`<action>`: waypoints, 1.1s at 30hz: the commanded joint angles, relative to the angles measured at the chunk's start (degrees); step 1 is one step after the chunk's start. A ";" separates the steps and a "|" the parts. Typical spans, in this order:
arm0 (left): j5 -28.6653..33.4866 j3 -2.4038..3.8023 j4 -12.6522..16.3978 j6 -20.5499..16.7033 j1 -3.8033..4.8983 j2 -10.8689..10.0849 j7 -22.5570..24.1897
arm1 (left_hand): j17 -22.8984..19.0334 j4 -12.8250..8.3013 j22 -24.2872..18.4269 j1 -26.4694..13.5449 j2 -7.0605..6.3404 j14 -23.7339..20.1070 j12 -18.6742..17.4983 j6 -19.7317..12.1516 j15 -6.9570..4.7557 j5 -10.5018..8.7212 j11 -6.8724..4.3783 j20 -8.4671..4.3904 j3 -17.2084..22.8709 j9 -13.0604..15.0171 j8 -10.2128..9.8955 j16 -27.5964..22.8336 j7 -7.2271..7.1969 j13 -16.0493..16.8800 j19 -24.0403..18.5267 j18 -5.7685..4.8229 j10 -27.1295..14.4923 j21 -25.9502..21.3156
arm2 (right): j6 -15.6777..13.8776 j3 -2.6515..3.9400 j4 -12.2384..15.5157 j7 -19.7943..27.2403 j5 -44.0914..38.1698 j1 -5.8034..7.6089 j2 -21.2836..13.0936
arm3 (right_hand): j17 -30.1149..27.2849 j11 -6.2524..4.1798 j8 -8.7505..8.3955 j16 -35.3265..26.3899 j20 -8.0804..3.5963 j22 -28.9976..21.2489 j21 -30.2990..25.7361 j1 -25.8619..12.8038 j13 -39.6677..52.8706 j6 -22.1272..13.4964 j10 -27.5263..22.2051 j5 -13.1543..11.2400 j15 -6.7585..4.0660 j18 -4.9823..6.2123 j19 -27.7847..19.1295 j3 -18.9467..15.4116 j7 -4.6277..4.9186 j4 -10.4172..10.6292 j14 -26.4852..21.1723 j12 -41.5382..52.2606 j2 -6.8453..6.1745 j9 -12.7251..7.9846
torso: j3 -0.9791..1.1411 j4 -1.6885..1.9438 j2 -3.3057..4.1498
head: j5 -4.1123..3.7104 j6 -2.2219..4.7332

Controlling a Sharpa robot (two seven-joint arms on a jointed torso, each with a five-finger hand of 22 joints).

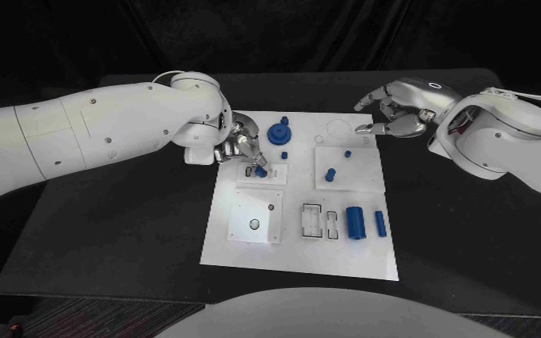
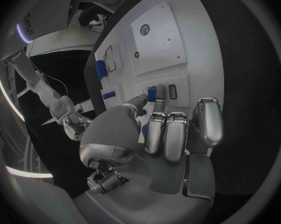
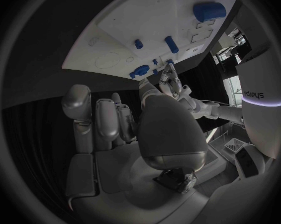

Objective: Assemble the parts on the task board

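The white task board [image 1: 299, 252] lies in the middle of the table. My left hand [image 1: 240, 146] reaches down over its left part and pinches a small blue peg [image 1: 260, 171] between thumb and a fingertip, right at a small raised plate [image 1: 270, 177]. The left wrist view shows the same peg [image 2: 152, 93] between the fingertips of the left hand [image 2: 159, 134], next to a dark slot [image 2: 172, 91]. My right hand [image 1: 397, 111] hovers off the board's far right corner, fingers loosely bent and holding nothing; the right wrist view shows this hand [image 3: 128, 129] short of the board [image 3: 115, 30].
Other blue parts on the board: a gear-like piece [image 1: 281, 132], a peg [image 1: 331, 173], a small stud [image 1: 347, 152], a large cylinder [image 1: 355, 223] and a thinner one [image 1: 380, 223]. A square plate with holes [image 1: 255, 224] sits at the near left. Black table surrounds the board.
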 commanded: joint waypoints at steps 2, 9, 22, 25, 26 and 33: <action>0.20 0.04 0.11 -0.48 -0.22 -0.01 0.23 | 10.52 0.56 -0.08 -1.63 -0.07 3.33 -0.37 -0.02 0.20 -1.32 0.18 0.26 0.31 0.19 -0.59 -0.45 0.47 11.74 -0.42 0.62 3.15 -0.45 | 0.49 0.03 0.08 -1.18 -0.26 -0.17 -0.04 | -0.05 -0.03 0.28 -0.23 0.15 -0.05 -0.18 0.05 5.05 0.40 -0.46 0.33 0.35 0.56 -0.15 -0.09 0.00 -0.19 0.49 -0.37 0.55 -0.08 | -0.01 0.06 -0.01 | -0.04 -0.01; 0.20 0.04 0.04 -0.86 -0.36 -0.01 0.62 | 10.09 3.96 -0.21 -5.38 -0.72 3.12 -0.89 0.07 0.55 -6.29 0.59 0.58 -1.89 0.37 -1.84 -0.71 0.92 11.03 -0.63 0.71 2.55 -1.06 | 0.63 0.03 0.04 -1.24 -0.25 -0.20 -0.07 | -0.18 -0.02 0.29 -0.37 0.17 -0.12 -0.38 0.06 4.90 0.44 -0.61 0.32 0.36 0.59 -0.21 -0.13 0.01 -0.19 0.44 -0.54 0.59 -0.12 | 0.00 0.08 0.05 | -0.05 -0.01; 0.20 0.04 0.18 -1.73 -0.45 -0.32 1.94 | 10.05 -2.36 0.23 0.70 -0.85 3.10 -1.09 0.67 0.08 3.49 -0.01 0.18 3.83 1.54 -2.50 -0.81 0.28 10.90 -0.46 0.74 2.40 -1.47 | 0.70 0.03 -0.07 -1.38 -0.24 -0.23 -0.10 | -0.18 -0.02 0.29 -0.37 0.17 -0.12 -0.38 0.06 4.90 0.44 -0.61 0.32 0.36 0.59 -0.21 -0.13 0.01 -0.19 0.44 -0.54 0.59 -0.12 | 0.00 0.04 0.05 | -0.14 -0.01; 0.20 0.04 0.27 -1.92 -0.45 -0.38 2.21 | 10.12 -3.72 0.32 0.99 -1.18 3.15 -1.11 0.85 0.00 4.08 -0.09 0.11 5.37 1.99 -2.42 -0.79 0.21 10.92 -0.42 0.74 2.44 -1.58 | 0.68 0.03 -0.05 -1.42 -0.24 -0.23 -0.12 | -0.18 -0.02 0.29 -0.37 0.17 -0.12 -0.38 0.06 4.90 0.44 -0.61 0.32 0.36 0.59 -0.21 -0.13 0.01 -0.19 0.44 -0.54 0.59 -0.12 | 0.01 0.05 0.07 | -0.13 -0.01; 0.20 0.04 0.31 -2.00 -0.45 -0.40 2.30 | 10.12 -3.72 0.32 0.99 -1.18 3.15 -1.11 0.85 0.00 4.08 -0.09 0.11 5.37 1.99 -2.42 -0.79 0.21 10.92 -0.42 0.74 2.44 -1.58 | 0.68 0.03 -0.05 -1.43 -0.24 -0.23 -0.12 | -0.18 -0.02 0.29 -0.37 0.17 -0.12 -0.38 0.06 4.90 0.44 -0.61 0.32 0.36 0.59 -0.21 -0.13 0.01 -0.19 0.44 -0.54 0.59 -0.12 | 0.01 0.06 0.07 | -0.15 -0.01; 0.20 0.04 0.45 -2.32 -0.46 -0.46 2.72 | 10.19 -6.20 0.67 1.19 -1.86 3.21 -1.08 1.35 -0.21 5.27 -0.31 -0.08 8.10 3.15 -1.89 -0.79 0.00 11.02 -0.13 0.70 2.58 -1.61 | 0.76 0.03 -0.03 -1.55 -0.24 -0.24 -0.15 | -0.26 -0.01 0.31 -0.48 0.18 -0.13 -0.48 0.07 4.77 0.52 -0.74 0.31 0.37 0.60 -0.24 -0.19 0.01 -0.19 0.39 -0.69 0.63 -0.16 | 0.00 0.05 0.06 | -0.19 -0.01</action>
